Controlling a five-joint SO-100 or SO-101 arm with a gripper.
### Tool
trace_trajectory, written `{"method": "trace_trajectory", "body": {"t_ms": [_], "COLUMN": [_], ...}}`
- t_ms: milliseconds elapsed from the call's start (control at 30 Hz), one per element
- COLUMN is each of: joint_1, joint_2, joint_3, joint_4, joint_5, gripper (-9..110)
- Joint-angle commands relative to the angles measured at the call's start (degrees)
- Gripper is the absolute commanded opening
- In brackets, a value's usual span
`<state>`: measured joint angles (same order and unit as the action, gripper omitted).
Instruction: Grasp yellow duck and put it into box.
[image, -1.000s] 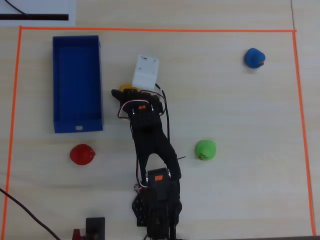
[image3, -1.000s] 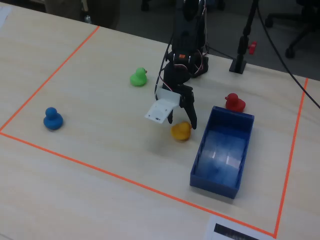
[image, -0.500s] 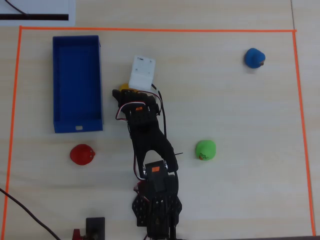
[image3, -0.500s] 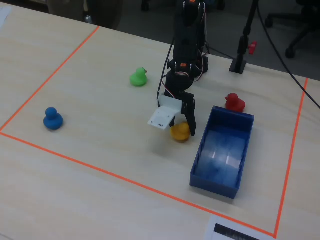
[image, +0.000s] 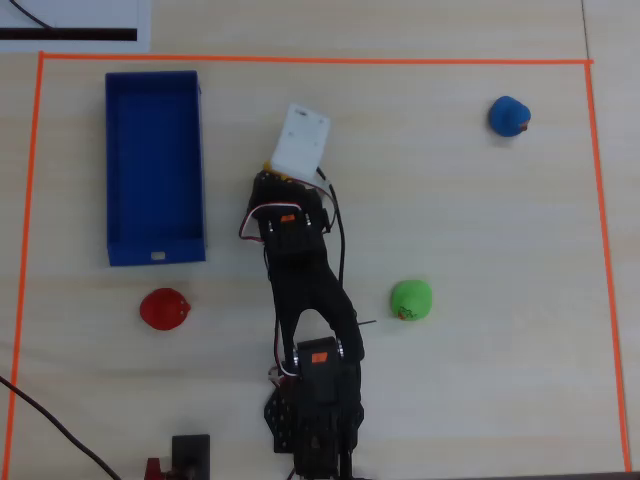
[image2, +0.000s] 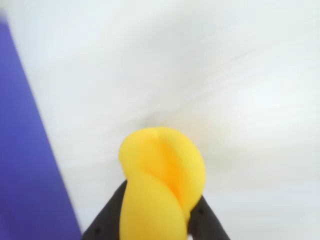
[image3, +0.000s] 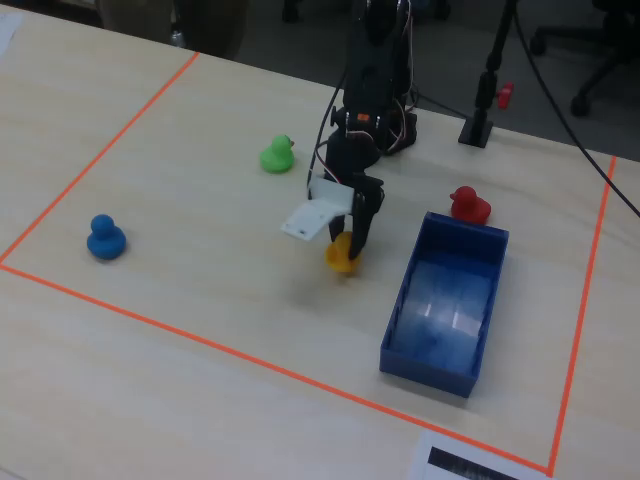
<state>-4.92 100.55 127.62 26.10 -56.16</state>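
My gripper is shut on the yellow duck, its black fingers pressing both sides. In the fixed view the gripper holds the duck a little above the table, just left of the blue box. In the overhead view the white wrist plate covers the jaws and nearly all of the duck, to the right of the box. The box is empty. Its blue wall fills the left edge of the wrist view.
A red duck sits near the box's labelled end. A green duck and a blue duck sit farther off. Orange tape frames the work area. A black stand is behind the arm.
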Motion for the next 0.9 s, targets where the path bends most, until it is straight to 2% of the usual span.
{"method": "trace_trajectory", "body": {"t_ms": [0,133,233,433,700,800,867], "joint_1": [0.0,-6.59,-14.77,-22.32,-30.23,-31.64,-32.52], "joint_2": [7.73,9.4,8.7,5.1,-10.37,-16.96,-20.39], "joint_3": [-13.71,-24.43,-28.12,-28.04,-33.84,-38.58,-40.96], "joint_4": [14.15,25.93,30.59,20.21,13.45,13.97,15.91], "joint_5": [5.71,14.77,21.09,28.83,29.97,29.36,27.77], "gripper": [0,0,0,0,0,6,17]}}
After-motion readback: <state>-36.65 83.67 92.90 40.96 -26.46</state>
